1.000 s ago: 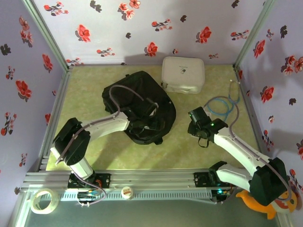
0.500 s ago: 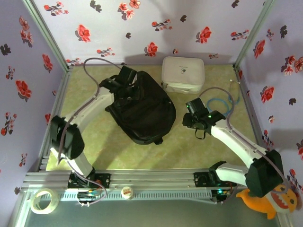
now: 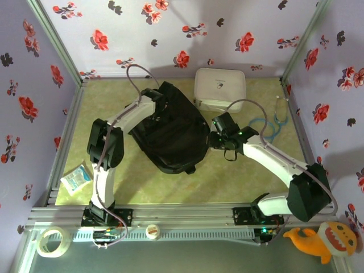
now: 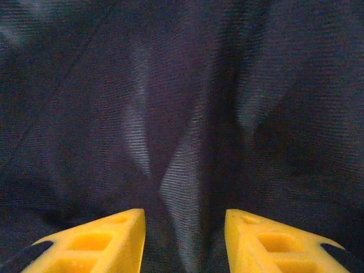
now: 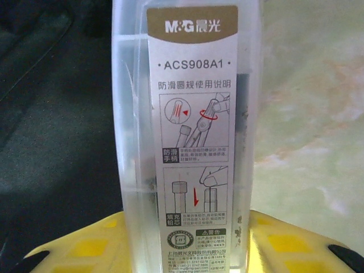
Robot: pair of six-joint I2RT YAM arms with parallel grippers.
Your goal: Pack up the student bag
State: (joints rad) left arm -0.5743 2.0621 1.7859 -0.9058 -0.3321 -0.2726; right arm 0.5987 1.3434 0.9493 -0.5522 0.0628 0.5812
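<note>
At the student bag [image 3: 170, 133] edge, right gripper [image 3: 215, 140] clamps a clear case [image 5: 190, 142]; left gripper [image 4: 183, 220] apart, perhaps touching it.

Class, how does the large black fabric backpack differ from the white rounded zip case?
The black fabric backpack is bigger, slumped and creased; the white rounded zip case is smaller and boxy. The backpack sits centrally, the case by the back wall. Both rest on the table.

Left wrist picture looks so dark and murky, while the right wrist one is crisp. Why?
Left wrist view: the lens sits close against the large black soft fabric backpack, so little light, only faint sheen on folds. Right wrist view: the clear plastic box with a printed label is sharp, the green table behind blurred.
</note>
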